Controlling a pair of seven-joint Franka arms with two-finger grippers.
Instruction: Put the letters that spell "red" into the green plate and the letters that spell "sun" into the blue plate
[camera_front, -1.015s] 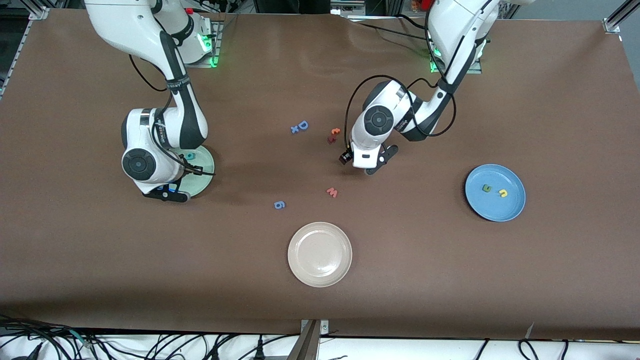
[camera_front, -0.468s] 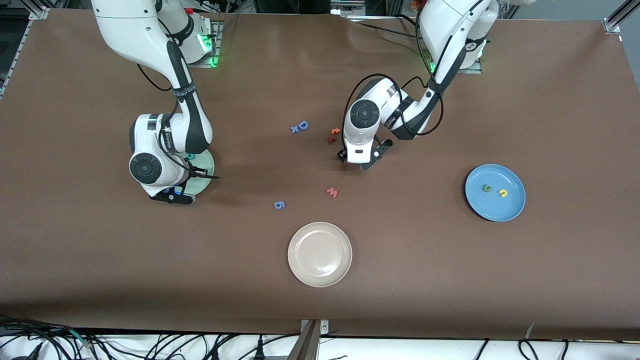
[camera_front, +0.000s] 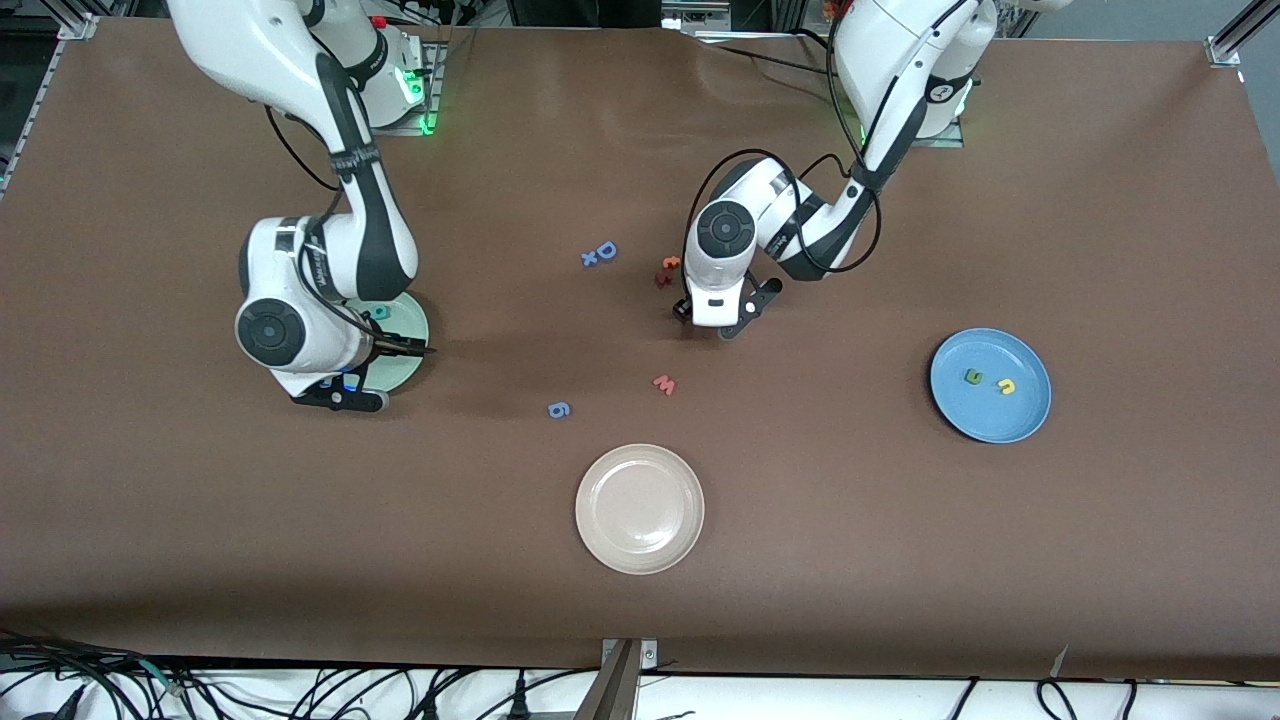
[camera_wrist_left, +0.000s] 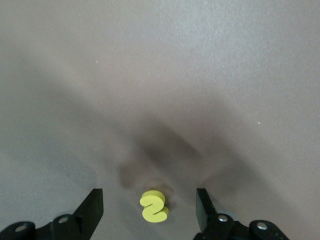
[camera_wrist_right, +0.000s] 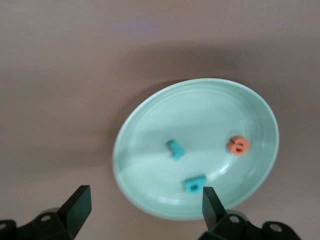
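Fingers of the right gripper (camera_wrist_right: 141, 212) stand spread wide and hold nothing, hanging over the green plate (camera_front: 412, 352) at the right arm's end of the surface (camera_front: 900, 560); from that wrist I can see a teal "r" (camera_wrist_right: 175, 149), a teal "d" (camera_wrist_right: 195, 183) and an orange "e" (camera_wrist_right: 238, 145) all lying inside the plate, each apart from the others, so "red" looks finished. Moving along, a blue "D" (camera_front: 602, 251) and a blue "g" (camera_front: 559, 409) lie loose on the brown surface, with the beige plate (camera_front: 639, 508) nearer the front camera and a salmon "w" (camera_front: 665, 384) beside them; two small "t" shapes (camera_front: 667, 270) sit just by the left arm's wrist. Next comes the left gripper (camera_wrist_left: 149, 210), its fingers open and empty, low over the middle of the surface. The yellow "s" (camera_wrist_left: 153, 205) lies flat right between those fingers, roughly centred in the gap, its long axis running across the line from one finger to the other. I judge a straight descent and a squeeze would take it, and the left arm is plainly the nearer one. At the left arm's end, the blue plate (camera_front: 990, 385) already holds a dark green "u" (camera_front: 973, 377) and a yellow "n" (camera_front: 1006, 386).
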